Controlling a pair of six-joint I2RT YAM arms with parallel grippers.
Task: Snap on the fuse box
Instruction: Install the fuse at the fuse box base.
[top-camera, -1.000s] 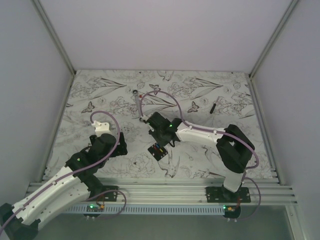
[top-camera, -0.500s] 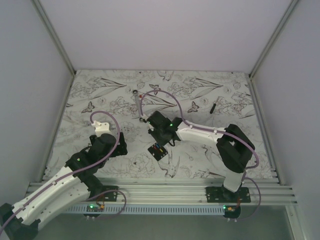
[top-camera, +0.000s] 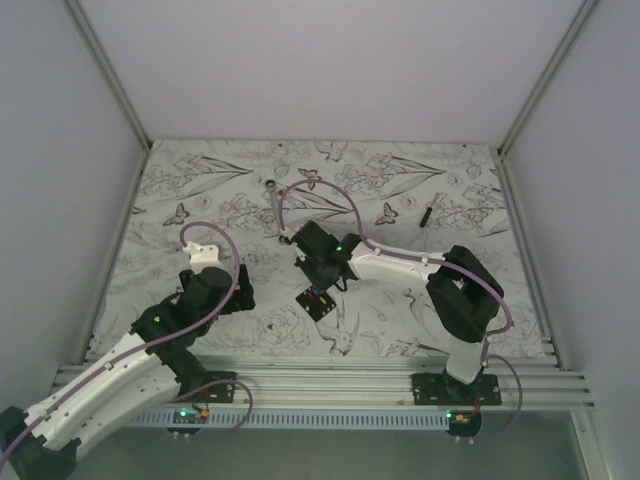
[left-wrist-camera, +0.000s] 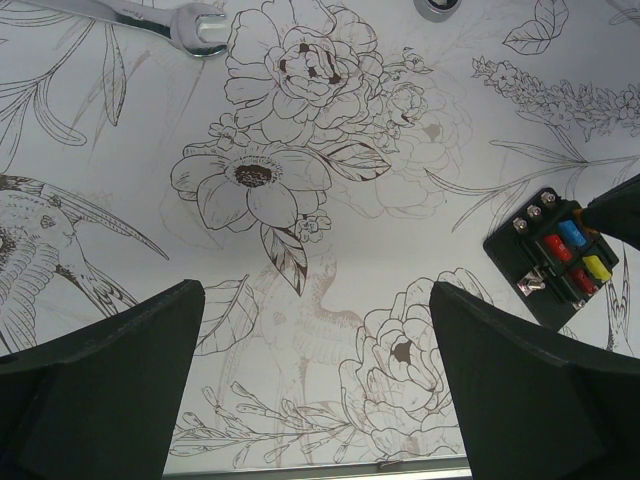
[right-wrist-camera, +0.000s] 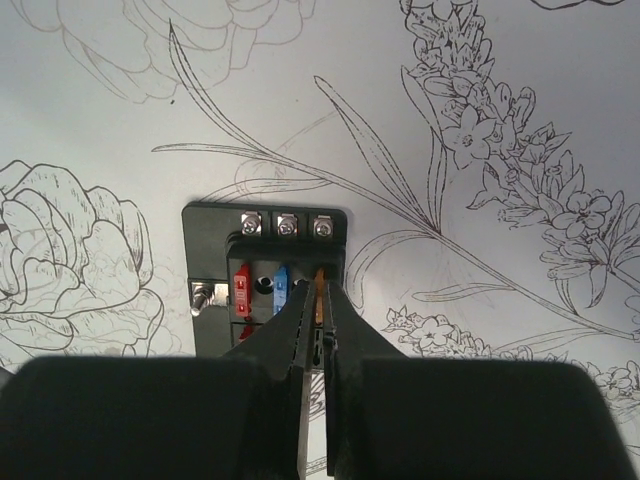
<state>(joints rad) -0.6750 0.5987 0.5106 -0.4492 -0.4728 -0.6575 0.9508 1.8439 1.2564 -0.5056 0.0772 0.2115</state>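
The fuse box (top-camera: 318, 303) is a small black block lying on the floral mat in front of the arms. The right wrist view shows its face (right-wrist-camera: 215, 245) with three screws, a red fuse and a blue fuse. My right gripper (right-wrist-camera: 316, 300) stands over the box, its jaws nearly closed on a thin yellow-orange fuse (right-wrist-camera: 319, 285) in the rightmost slot. From above, the right gripper (top-camera: 322, 283) is at the box's far edge. My left gripper (left-wrist-camera: 315, 395) is open and empty over bare mat, with the fuse box (left-wrist-camera: 553, 262) to its right.
A long silver wrench (top-camera: 273, 206) lies on the mat beyond the right gripper; its head shows in the left wrist view (left-wrist-camera: 195, 25). A thin black stick (top-camera: 428, 215) lies at the far right. Walls close in the mat on three sides.
The right arm's elbow and forearm have shifted slightly left while the gripper stays over the fuse box. The left arm and the fuse box have not moved.
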